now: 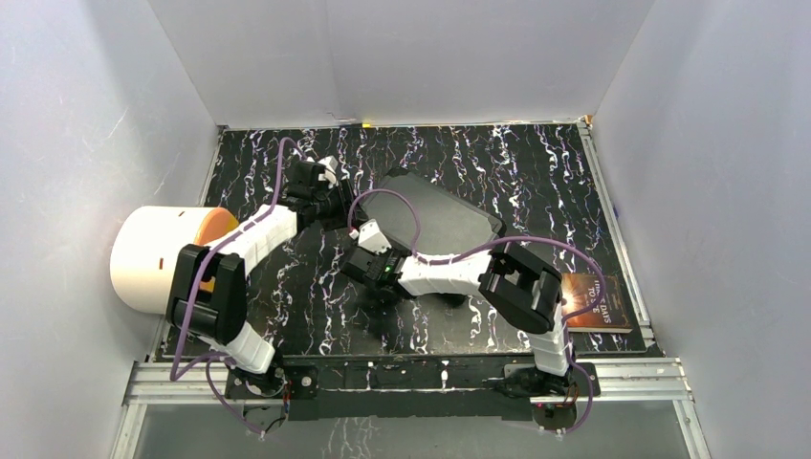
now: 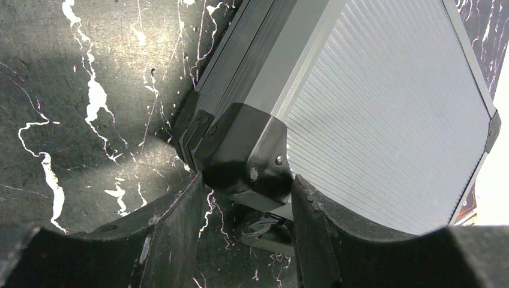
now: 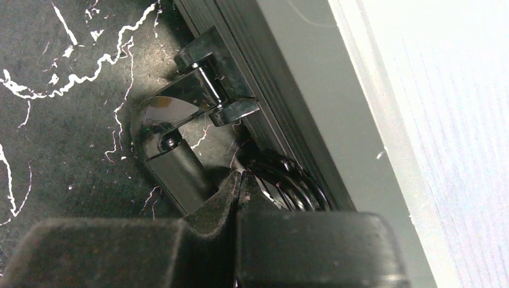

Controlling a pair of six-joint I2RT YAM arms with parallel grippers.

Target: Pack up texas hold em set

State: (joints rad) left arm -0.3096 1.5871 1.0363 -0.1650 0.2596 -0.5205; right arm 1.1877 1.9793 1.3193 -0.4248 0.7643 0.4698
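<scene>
The black hard case (image 1: 435, 215) lies shut and flat on the mat, its ribbed silver lid (image 2: 384, 108) facing up. Chips, card decks and the yellow disc are hidden. My left gripper (image 1: 337, 196) is open at the case's far left corner; in the left wrist view the black corner cap (image 2: 246, 150) sits between the fingertips of the gripper (image 2: 249, 192). My right gripper (image 1: 356, 258) is shut and empty at the case's front side. In the right wrist view its tips (image 3: 240, 177) rest by the black handle (image 3: 288, 183), just below a chrome latch (image 3: 204, 90).
A big white cylinder (image 1: 158, 258) with an orange thing (image 1: 218, 225) behind it stands at the left edge. The dark book (image 1: 598, 301) lies at the right by the right arm. White walls close in three sides.
</scene>
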